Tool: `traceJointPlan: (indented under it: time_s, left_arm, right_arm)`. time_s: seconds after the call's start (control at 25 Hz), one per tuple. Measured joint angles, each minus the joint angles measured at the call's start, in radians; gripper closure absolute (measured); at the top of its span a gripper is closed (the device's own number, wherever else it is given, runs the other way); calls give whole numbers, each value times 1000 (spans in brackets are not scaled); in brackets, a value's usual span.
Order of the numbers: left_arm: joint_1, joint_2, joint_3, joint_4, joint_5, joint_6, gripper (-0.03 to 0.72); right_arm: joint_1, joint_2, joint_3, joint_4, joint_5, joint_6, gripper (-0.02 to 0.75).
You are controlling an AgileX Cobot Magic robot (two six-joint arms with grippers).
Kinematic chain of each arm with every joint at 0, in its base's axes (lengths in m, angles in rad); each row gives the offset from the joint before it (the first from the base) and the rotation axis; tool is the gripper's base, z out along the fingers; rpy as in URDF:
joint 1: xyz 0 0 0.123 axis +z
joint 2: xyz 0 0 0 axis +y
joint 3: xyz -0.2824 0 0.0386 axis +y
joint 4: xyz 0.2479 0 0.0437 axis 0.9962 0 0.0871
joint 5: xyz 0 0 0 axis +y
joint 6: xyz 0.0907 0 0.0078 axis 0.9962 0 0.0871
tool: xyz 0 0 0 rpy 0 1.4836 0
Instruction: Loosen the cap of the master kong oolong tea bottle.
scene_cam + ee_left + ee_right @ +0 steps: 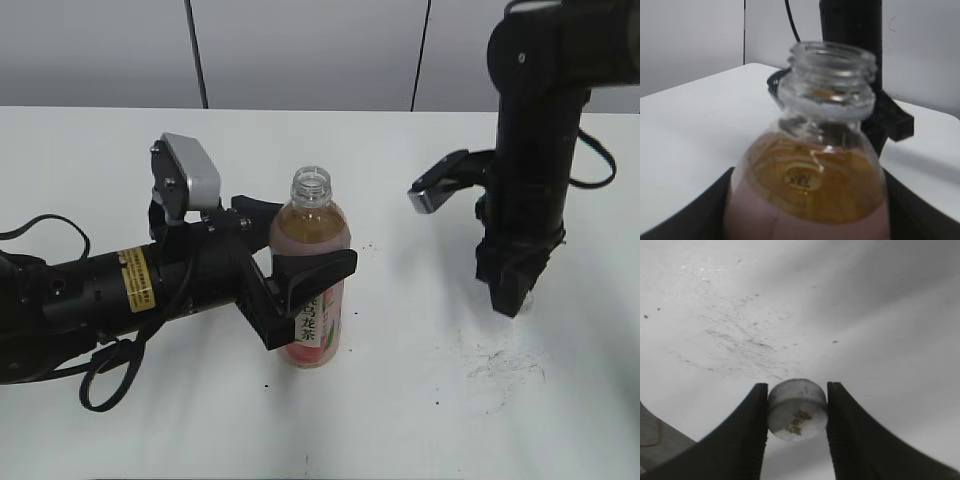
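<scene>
The master kong oolong tea bottle (316, 280) stands upright on the white table with its threaded neck open and no cap on it; the neck fills the left wrist view (827, 80). My left gripper (300, 270) is shut on the bottle's body, a jaw on each side. My right gripper (512, 300) points down at the table to the right, well apart from the bottle. In the right wrist view it (797, 407) is shut on the cap (797, 410), a small white-grey round cap with a dark logo, held close above the table.
The white table (420, 400) has dark scuff marks below the right gripper (505, 365), also in the right wrist view (740, 340). A grey panelled wall runs behind. The left arm's cable loops lie at the left front (100, 385).
</scene>
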Motion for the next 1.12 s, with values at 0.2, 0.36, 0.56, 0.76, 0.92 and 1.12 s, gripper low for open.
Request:
traceJointPlan:
  time_s: [0.2, 0.36, 0.56, 0.76, 0.92, 1.12]
  left_arm:
    - [0, 0, 0, 0, -1, 0, 240]
    - [0, 0, 0, 1, -1, 0, 240]
    - [0, 0, 0, 4, -1, 0, 240]
    - [0, 0, 0, 8, -1, 0, 240]
    - [0, 0, 0, 8, -2, 1, 212]
    - [0, 0, 0, 11, -2, 1, 180]
  right_arm:
    - [-1, 77, 78, 63, -99, 103, 465]
    - [-1, 79, 110, 65, -145, 148, 384]
    - [-1, 79, 114, 66, -154, 169, 276]
    - [-1, 79, 114, 67, -188, 212, 253]
    - [-1, 79, 114, 67, -203, 232, 251]
    - [-1, 79, 115, 67, -203, 237, 251]
